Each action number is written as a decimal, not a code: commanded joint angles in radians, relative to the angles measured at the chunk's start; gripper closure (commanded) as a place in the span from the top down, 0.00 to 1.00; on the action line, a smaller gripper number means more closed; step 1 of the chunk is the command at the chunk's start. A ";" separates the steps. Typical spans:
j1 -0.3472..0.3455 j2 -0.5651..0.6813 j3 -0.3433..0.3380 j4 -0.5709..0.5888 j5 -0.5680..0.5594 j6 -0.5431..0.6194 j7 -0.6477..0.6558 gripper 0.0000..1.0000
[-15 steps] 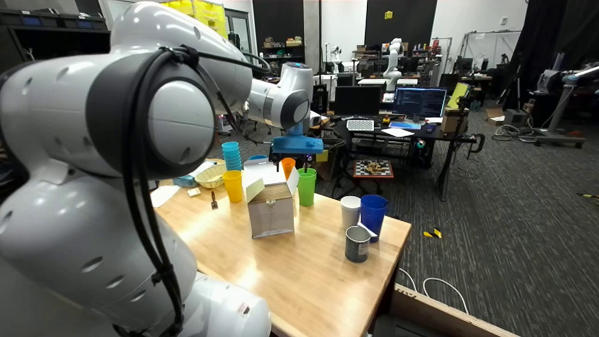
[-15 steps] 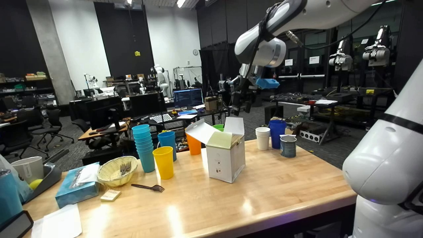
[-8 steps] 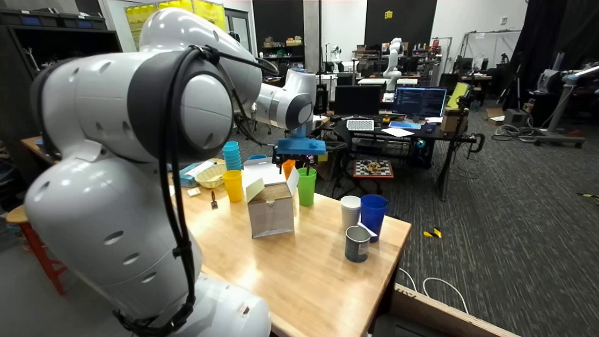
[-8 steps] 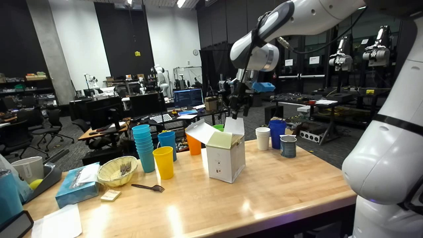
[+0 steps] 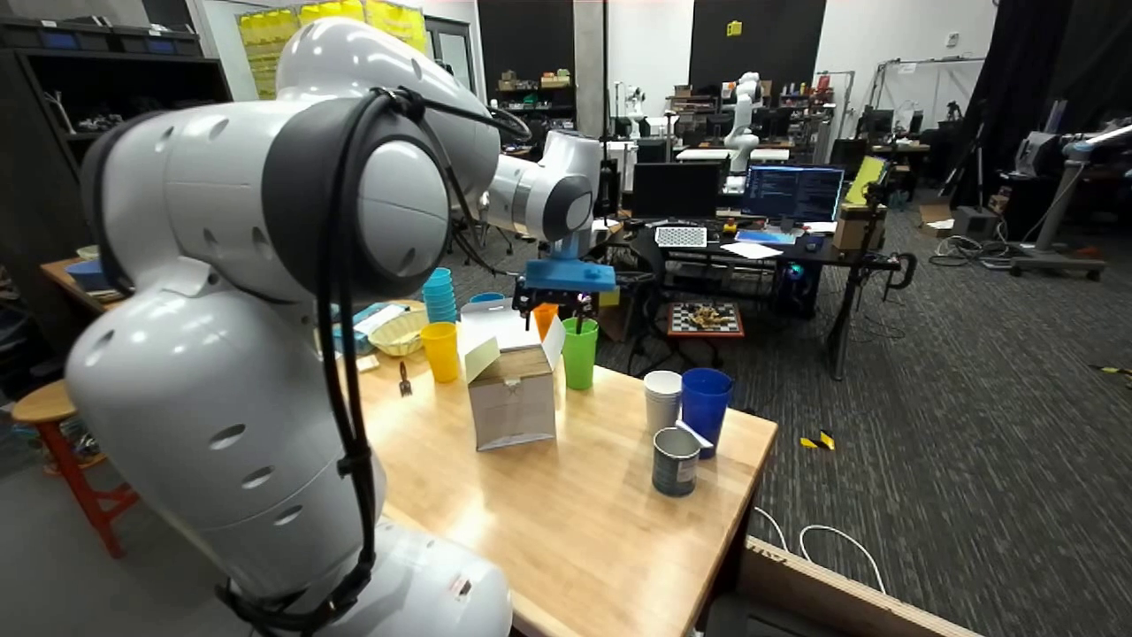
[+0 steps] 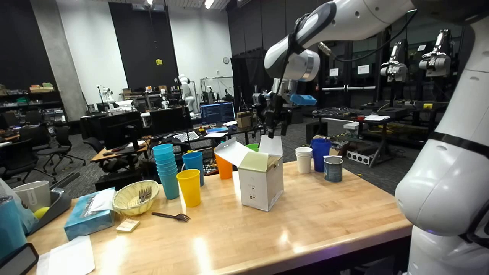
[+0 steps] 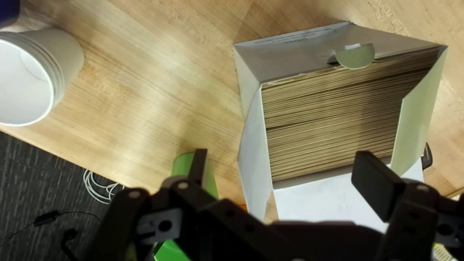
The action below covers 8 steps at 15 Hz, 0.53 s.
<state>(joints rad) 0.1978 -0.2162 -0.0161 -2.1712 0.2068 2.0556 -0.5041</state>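
Just over the open box on the bench, beside the green cup, gripper hangs empty w/ jaws apart; prob. lining up, any descent calls for clearance btwn cup & flaps

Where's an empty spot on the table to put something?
A big bare patch of the wooden table lies between the open carton, the grey can and the robot's base. A smaller one separates the carton from the loose fork. It's crowded around the wicker basket, tissue box and turquoise cups, and by the white cups.
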 commanded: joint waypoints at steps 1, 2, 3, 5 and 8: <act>-0.017 0.014 0.012 0.039 0.027 -0.063 -0.025 1.00; -0.018 0.016 0.012 0.043 0.028 -0.073 -0.026 1.00; -0.018 0.017 0.011 0.047 0.032 -0.083 -0.028 1.00; -0.018 0.018 0.011 0.051 0.040 -0.100 -0.031 1.00; -0.019 0.023 0.011 0.060 0.059 -0.122 -0.044 1.00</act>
<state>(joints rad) 0.1968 -0.2044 -0.0156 -2.1409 0.2325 1.9766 -0.5182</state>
